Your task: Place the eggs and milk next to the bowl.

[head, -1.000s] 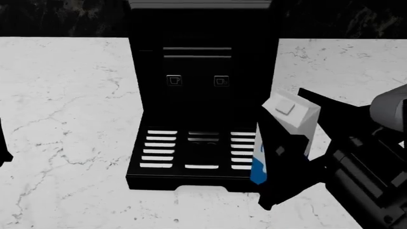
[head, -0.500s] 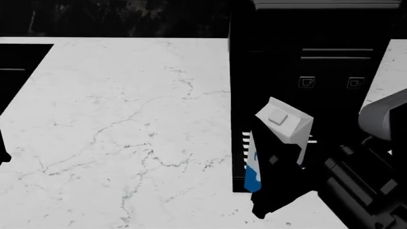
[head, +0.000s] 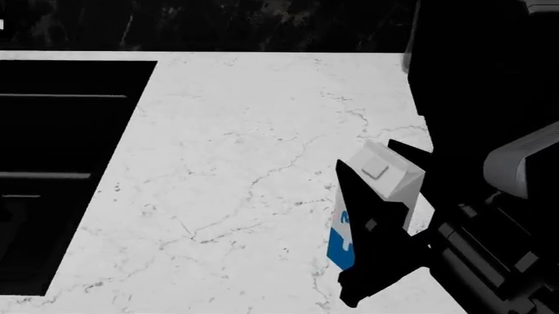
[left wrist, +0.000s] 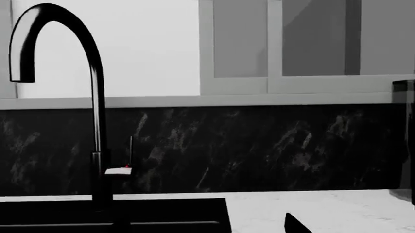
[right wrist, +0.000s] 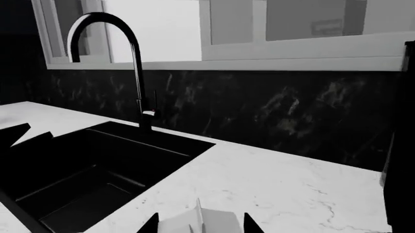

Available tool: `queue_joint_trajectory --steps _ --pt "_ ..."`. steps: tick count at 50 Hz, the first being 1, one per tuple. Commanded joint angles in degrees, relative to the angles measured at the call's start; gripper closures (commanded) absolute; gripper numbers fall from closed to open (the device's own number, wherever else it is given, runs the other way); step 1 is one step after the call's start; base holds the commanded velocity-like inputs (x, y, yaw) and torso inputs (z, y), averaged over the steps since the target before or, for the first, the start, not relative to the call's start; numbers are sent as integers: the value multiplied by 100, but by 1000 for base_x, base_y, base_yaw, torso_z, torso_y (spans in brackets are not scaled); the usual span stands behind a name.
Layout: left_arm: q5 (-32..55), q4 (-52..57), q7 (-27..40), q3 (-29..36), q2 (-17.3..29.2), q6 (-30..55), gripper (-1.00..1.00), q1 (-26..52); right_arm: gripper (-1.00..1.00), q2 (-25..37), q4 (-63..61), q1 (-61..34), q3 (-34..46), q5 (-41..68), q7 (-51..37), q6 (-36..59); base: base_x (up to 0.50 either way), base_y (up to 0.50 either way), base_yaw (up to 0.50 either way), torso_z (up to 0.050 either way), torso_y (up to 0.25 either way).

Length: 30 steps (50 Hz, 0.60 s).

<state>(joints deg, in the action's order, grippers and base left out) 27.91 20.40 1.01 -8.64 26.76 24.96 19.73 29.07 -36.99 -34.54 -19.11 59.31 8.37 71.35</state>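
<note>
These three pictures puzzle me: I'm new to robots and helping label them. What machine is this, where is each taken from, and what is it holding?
It is a simulated two-armed robot on wheels. One picture looks down from its head; the other two come from cameras near each gripper. In the head view, the black right gripper is shut on a small white gable-top milk carton with a blue lower band, above a white marble counter. A black sink lies to the left and a black appliance stands at the back right. Both wrist views show a curved black tap under a window. The left gripper barely shows, and no eggs or bowl are in view.
</note>
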Motion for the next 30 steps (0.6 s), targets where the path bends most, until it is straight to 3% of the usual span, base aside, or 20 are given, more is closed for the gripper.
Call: queue_joint_trajectory --steps 1,30 --pt "74 36 -27 -51 1 -34 -100 -94 100 69 -91 -9 -58 37 76 -48 0 500 0 0 0" --pt "151 46 -7 -59 41 -13 -100 -43 100 128 -77 -108 8 202 -77 -23 0 500 0 1 1"
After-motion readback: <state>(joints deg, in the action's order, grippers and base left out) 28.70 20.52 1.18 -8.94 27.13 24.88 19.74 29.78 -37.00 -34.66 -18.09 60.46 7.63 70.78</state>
